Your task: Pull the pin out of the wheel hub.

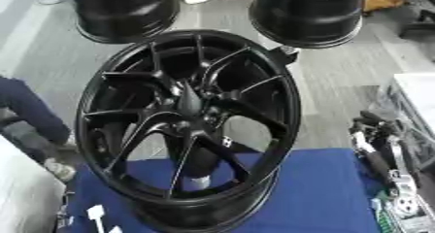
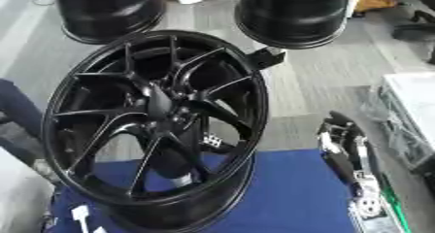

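Hub point(image 1: 189, 125) is held up tilted above the blue cloth point(image 1: 314, 193), spoke face toward you, filling the middle of both views. Pin is hard to pick out: a small pale, speckled piece point(image 2: 211, 141) is showing between the lower-right spokes just beside the centre, and a pale stub point(image 1: 199, 182) is poking out low behind the spokes; you cannot tell which, if either, is the pin. No hand is touching the hub, so judging by that you are sitting at the reach step, pull not yet started.

Next move is calling for bringing a hand across to the hub centre, threading fingers between spokes, pinching the pin and drawing it straight out along its own axis. Hub is held up at its centre, so a sideways tug is risking a tip.

Left hand is not showing in either view. Right hand point(image 2: 340, 144) is hanging at the right edge, well apart from the hub, forearm coming up from the lower right, dark fingers pointing up and looking relaxed, holding nothing.

Two more black wheels point(image 1: 127, 11) are standing on the floor beyond, one on each side.
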You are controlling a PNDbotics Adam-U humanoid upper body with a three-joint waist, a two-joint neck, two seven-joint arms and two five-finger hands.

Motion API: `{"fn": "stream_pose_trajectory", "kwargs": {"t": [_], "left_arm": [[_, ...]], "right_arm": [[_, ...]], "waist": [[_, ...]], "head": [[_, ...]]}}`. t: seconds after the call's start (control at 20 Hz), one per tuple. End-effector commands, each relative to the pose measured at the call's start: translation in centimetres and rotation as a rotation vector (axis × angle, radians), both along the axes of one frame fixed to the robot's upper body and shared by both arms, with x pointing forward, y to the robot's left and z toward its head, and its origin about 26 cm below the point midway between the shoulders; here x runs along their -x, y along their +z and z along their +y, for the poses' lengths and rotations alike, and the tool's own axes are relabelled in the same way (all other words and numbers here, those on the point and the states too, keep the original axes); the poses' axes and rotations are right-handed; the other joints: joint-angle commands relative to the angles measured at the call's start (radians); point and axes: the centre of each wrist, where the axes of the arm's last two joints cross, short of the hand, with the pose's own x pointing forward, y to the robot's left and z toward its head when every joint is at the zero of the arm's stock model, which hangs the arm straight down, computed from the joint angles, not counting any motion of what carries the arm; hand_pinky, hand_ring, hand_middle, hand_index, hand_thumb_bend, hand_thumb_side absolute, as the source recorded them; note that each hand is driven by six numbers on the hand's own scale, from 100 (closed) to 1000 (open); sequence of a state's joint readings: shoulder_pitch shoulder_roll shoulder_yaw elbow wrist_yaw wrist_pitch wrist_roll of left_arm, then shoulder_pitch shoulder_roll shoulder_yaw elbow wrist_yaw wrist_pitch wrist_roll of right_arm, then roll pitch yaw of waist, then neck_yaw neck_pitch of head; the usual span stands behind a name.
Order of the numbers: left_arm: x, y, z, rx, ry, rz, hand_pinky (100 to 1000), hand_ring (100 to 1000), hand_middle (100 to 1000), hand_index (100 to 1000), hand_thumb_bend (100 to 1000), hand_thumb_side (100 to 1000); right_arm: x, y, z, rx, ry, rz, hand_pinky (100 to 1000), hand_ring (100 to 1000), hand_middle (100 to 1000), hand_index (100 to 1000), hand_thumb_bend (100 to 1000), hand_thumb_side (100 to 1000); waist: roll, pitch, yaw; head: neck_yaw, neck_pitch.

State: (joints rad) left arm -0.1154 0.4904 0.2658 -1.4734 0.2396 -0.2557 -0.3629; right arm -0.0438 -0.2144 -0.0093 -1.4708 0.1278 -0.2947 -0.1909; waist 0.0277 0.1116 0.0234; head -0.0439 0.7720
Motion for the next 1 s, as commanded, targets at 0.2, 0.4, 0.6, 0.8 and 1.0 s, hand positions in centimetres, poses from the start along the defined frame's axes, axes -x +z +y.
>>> {"fn": "stream_pose_trajectory", "kwargs": {"t": [0.2,0.4,0.6,0.8,1.0], "left_arm": [[2.5,0.1,-5.3,0.245,0.040,-0.011,739,834,695,703,680,663],[2.8,-1.1,-6.7,0.276,0.055,0.080,734,822,681,692,664,658],[2.6,-1.3,-7.2,0.292,0.056,0.103,729,813,669,685,655,655],[2.5,-1.6,-7.6,0.303,0.058,0.122,727,807,662,681,650,653],[2.4,-1.6,-7.8,0.306,0.060,0.132,725,804,658,676,648,653]], "right_arm": [[-0.3,0.7,-0.1,0.000,-0.008,-0.027,694,692,714,848,100,511],[-0.4,0.7,-0.1,-0.003,-0.003,-0.030,694,692,714,848,100,501],[-0.3,0.7,0.0,-0.005,0.001,-0.028,694,692,714,848,100,505],[-0.4,0.7,0.0,-0.006,0.001,-0.029,693,692,714,848,100,503],[-0.3,0.7,0.1,-0.004,0.000,-0.025,692,691,714,848,100,512]], "waist": [[-0.012,-0.008,0.018],[-0.017,-0.014,0.017],[-0.019,-0.016,0.017],[-0.019,-0.014,0.014],[-0.017,-0.008,0.012]], "head": [[0.011,-0.002],[0.011,-0.002],[0.016,-0.002],[0.014,-0.002],[0.019,-0.002]]}}
